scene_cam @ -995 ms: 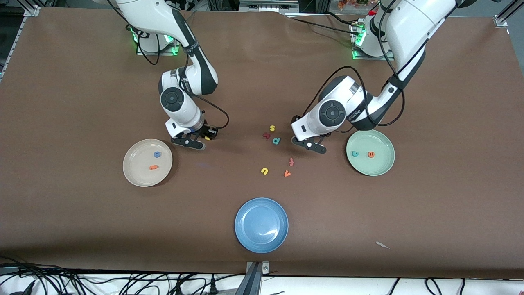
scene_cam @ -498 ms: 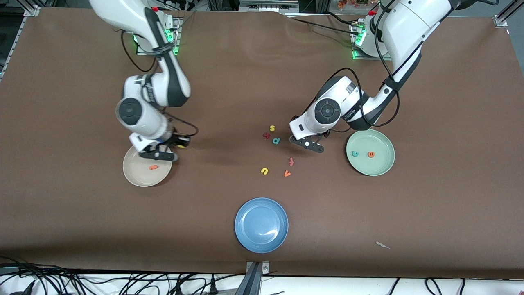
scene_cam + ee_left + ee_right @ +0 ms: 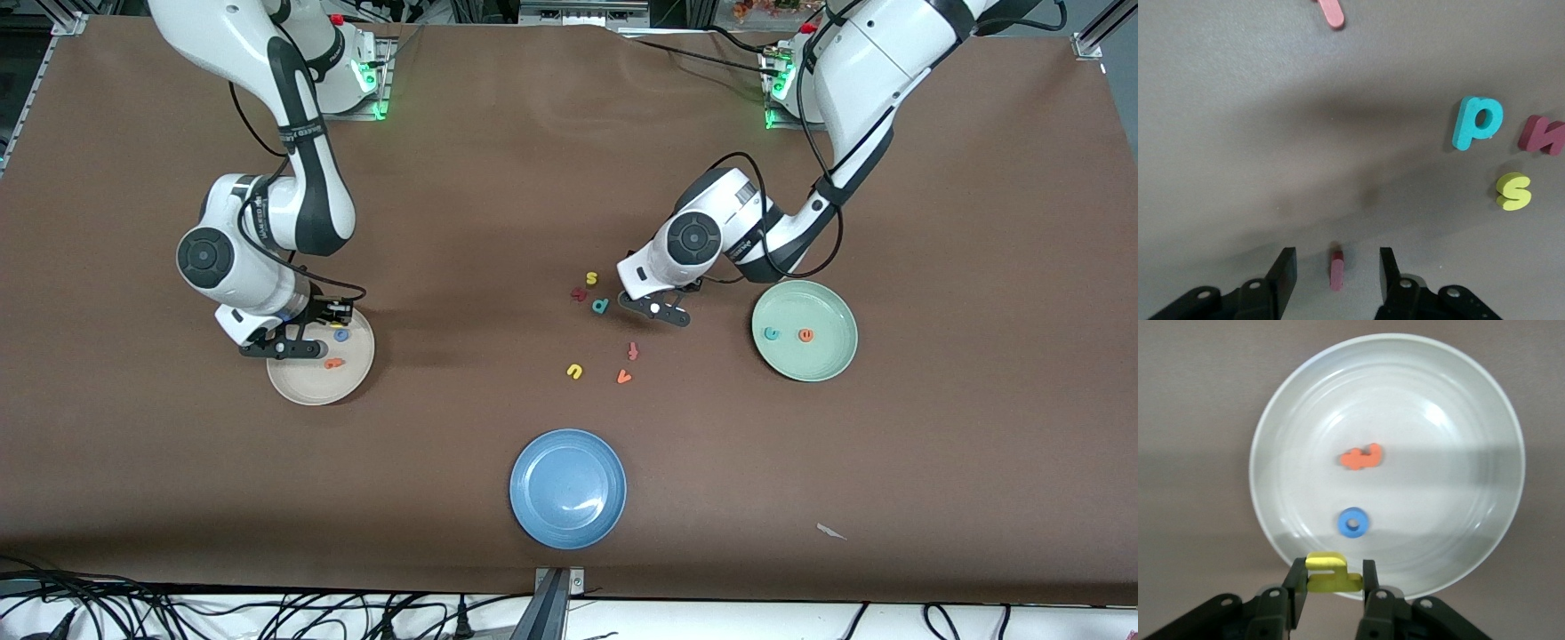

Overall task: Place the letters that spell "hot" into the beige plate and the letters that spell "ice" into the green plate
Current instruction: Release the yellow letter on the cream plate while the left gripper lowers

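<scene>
On the brown table (image 3: pixel 498 178) from the front we count three plates. We see the beige plate (image 3: pixel 307 384) holding two letters, a blue o (image 3: pixel 341 335) and an orange t (image 3: pixel 333 363). We see the green plate (image 3: pixel 831 360) holding two, a teal c (image 3: pixel 772 333) and an orange e (image 3: pixel 805 335). Nothing lies in the blue plate (image 3: pixel 568 488).

From the left wrist we see the left gripper (image 3: pixel 1335 273) with its jaws apart around a dark red i (image 3: pixel 1336 270), not touching it.

From the right wrist we see the right gripper (image 3: pixel 1331 581) pinching a yellow h (image 3: pixel 1331 572) over the beige plate's edge.

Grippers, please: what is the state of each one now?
Left gripper: open around the dark red i, not yet gripping.
Right gripper: shut on the yellow h, over the beige plate.
</scene>
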Robot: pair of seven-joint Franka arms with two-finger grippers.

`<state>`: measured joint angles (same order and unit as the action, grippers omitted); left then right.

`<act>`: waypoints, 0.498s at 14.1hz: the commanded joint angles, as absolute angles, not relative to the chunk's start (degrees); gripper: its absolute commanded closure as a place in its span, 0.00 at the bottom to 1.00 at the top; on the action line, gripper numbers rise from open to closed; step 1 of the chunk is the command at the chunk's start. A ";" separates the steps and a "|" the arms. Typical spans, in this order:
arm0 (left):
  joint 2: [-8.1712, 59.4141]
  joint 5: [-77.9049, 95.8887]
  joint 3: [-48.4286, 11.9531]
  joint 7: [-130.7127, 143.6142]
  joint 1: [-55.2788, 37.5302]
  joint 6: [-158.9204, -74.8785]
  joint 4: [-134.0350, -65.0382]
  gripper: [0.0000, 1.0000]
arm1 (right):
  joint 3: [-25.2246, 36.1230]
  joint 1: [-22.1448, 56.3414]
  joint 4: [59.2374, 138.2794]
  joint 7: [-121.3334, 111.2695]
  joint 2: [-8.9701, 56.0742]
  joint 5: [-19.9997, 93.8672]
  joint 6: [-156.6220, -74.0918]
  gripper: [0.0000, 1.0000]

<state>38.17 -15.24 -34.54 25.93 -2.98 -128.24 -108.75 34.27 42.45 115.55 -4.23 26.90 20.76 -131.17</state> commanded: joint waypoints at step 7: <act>38.50 -17.40 -34.28 28.04 -2.90 -129.11 -110.92 0.43 | 34.10 40.42 111.45 -4.76 29.27 21.36 -130.78 0.00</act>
